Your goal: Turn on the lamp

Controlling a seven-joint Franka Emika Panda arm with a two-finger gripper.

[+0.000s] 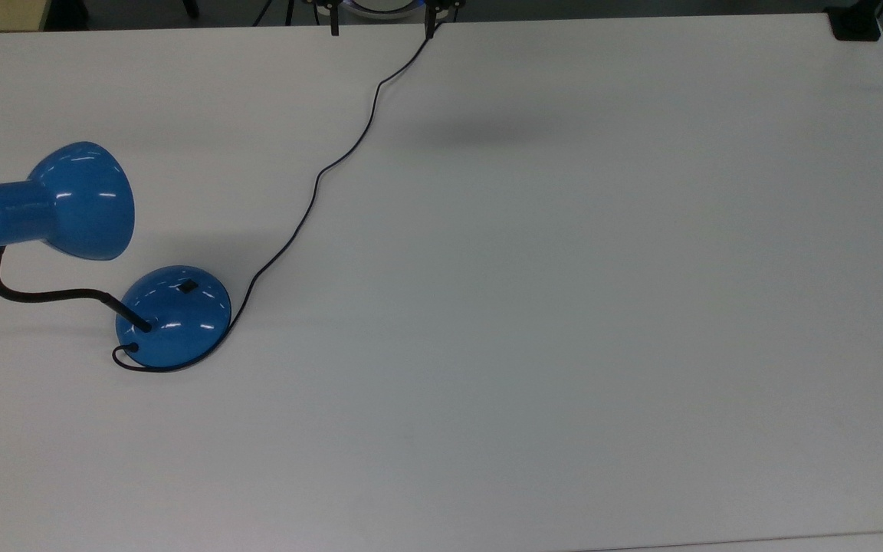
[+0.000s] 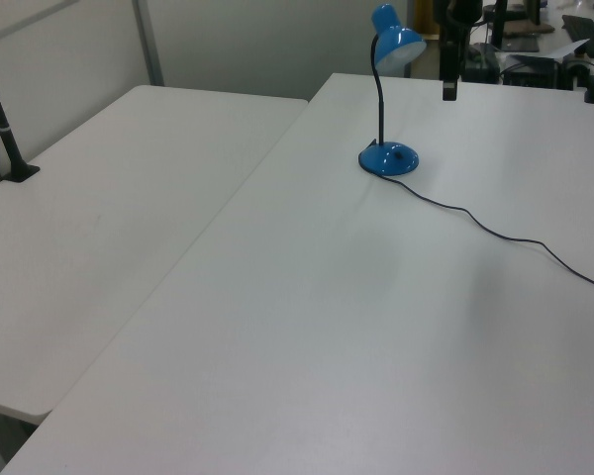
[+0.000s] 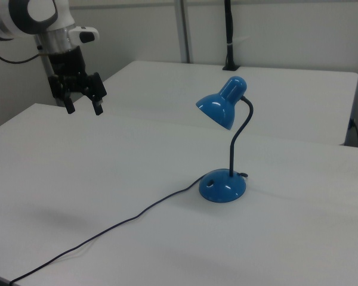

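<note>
The lamp stands at the top view's left: a glossy blue shade on a black gooseneck above a round blue base. A small black switch sits on the base. No glow shows at the shade. Its thin black cord runs across the table to the far edge. My gripper hangs open and empty above the table, well away from the lamp base, at the right view's left. In the top view the gripper is at the upper edge.
The white table spreads wide to the lamp's right in the top view. A black clamp sits on its far right corner. A second white table adjoins it in the left view, with a black post.
</note>
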